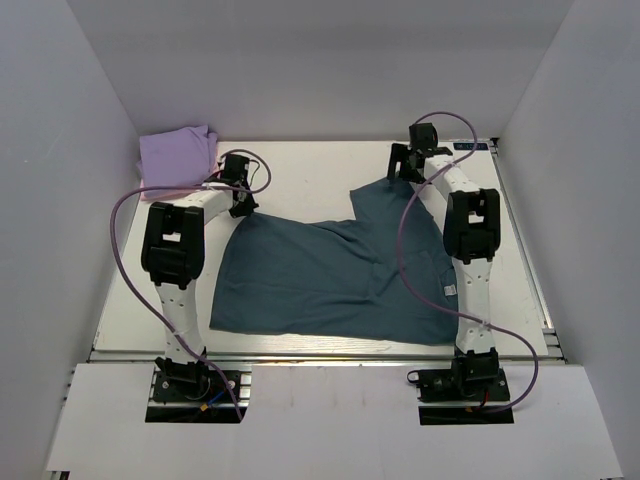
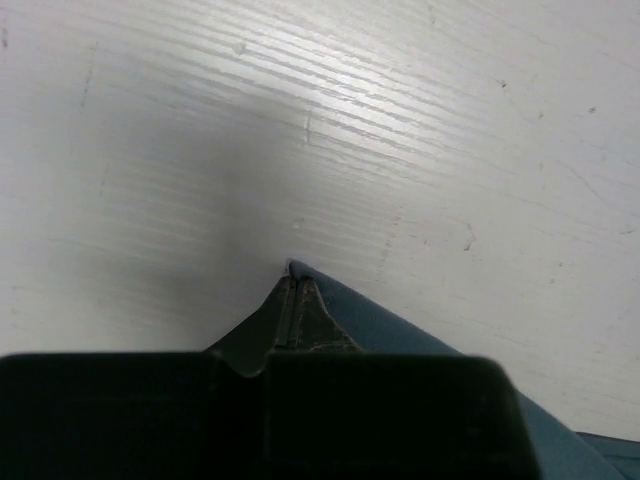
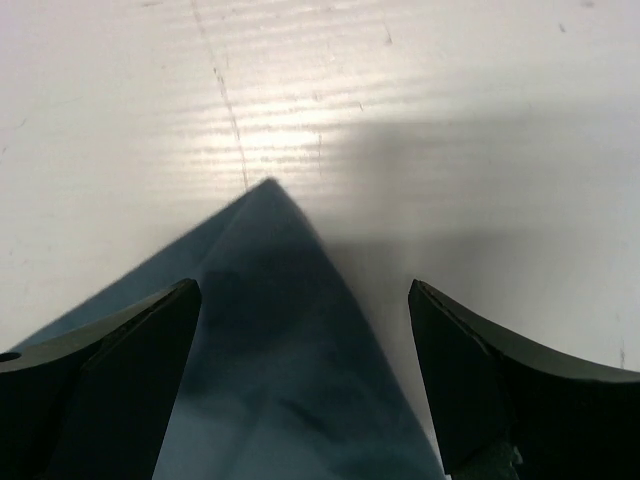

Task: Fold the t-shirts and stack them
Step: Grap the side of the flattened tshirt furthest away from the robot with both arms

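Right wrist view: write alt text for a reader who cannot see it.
A pointed corner of the dark teal-blue t-shirt lies on the white table, aimed away from the camera. The right arm's fingers stand wide open on either side of it, not closed on the cloth.

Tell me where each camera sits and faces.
Top external: above and behind left arm and right arm, both shown, facing down at the large dark teal cotton t-shirt on the white table.
Left wrist: faces down along the shut left pincer, pinching a shirt corner.
Right wrist: faces down through the open right pincer, astride another corner.
Shared: teal shirt, table.
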